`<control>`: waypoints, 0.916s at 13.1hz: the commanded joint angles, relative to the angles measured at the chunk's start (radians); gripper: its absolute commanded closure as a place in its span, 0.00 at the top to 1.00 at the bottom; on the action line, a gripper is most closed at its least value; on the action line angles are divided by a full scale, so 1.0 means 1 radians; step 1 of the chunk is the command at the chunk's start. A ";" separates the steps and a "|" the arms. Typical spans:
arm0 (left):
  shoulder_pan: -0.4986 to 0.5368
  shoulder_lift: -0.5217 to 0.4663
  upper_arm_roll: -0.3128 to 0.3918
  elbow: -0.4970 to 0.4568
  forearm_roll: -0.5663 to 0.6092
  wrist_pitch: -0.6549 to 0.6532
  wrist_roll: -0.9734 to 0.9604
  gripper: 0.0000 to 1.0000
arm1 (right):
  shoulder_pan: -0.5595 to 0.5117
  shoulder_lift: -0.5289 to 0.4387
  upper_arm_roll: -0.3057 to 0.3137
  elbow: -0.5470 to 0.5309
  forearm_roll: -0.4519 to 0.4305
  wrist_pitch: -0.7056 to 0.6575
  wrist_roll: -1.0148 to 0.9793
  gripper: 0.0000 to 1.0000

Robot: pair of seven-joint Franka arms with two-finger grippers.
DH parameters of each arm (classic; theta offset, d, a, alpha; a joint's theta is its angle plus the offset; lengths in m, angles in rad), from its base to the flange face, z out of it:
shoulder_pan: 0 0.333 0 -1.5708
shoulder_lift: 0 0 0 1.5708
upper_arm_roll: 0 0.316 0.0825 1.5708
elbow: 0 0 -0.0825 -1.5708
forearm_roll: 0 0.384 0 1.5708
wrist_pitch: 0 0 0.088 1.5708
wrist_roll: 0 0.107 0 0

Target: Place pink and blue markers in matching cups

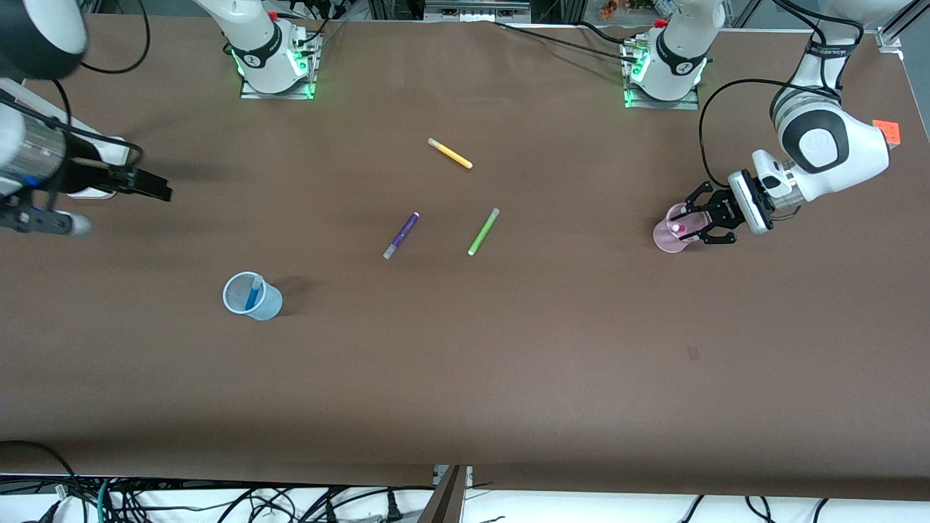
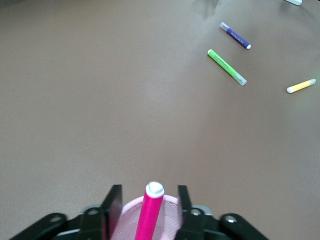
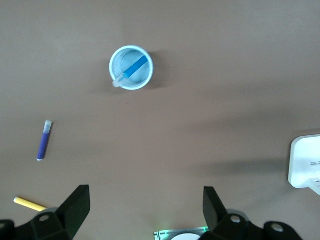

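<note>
Standing between left gripper [image 2: 146, 212] fingers: pink marker [image 2: 149, 214]

Robotics lab: brown-covered table [image 1: 465, 378], bolted arm bases [image 1: 276, 69], loose cables [image 1: 218, 501].

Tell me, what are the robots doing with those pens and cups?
They are sorting pens into cups of the same color. The blue pen stands in the blue cup, and the pink pen is in the pink cup. The left hand is at the pink cup with its fingers open on either side of it. The right hand is open, up over the table's right-arm end. Purple, green and yellow pens lie on the table between the cups.
</note>
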 commanded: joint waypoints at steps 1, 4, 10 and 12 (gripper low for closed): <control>0.016 -0.011 -0.009 0.006 -0.024 -0.032 0.026 1.00 | -0.020 -0.055 0.016 -0.040 -0.013 0.029 -0.011 1.00; 0.022 -0.061 -0.001 0.012 -0.012 -0.072 -0.030 1.00 | -0.020 -0.050 0.011 -0.022 -0.055 0.023 -0.020 1.00; 0.022 -0.128 -0.007 0.247 0.303 -0.266 -0.616 1.00 | -0.023 -0.032 0.009 0.023 -0.058 -0.002 -0.098 1.00; 0.016 -0.128 -0.018 0.419 0.495 -0.378 -0.899 1.00 | -0.024 -0.018 -0.001 0.037 -0.056 -0.003 -0.144 1.00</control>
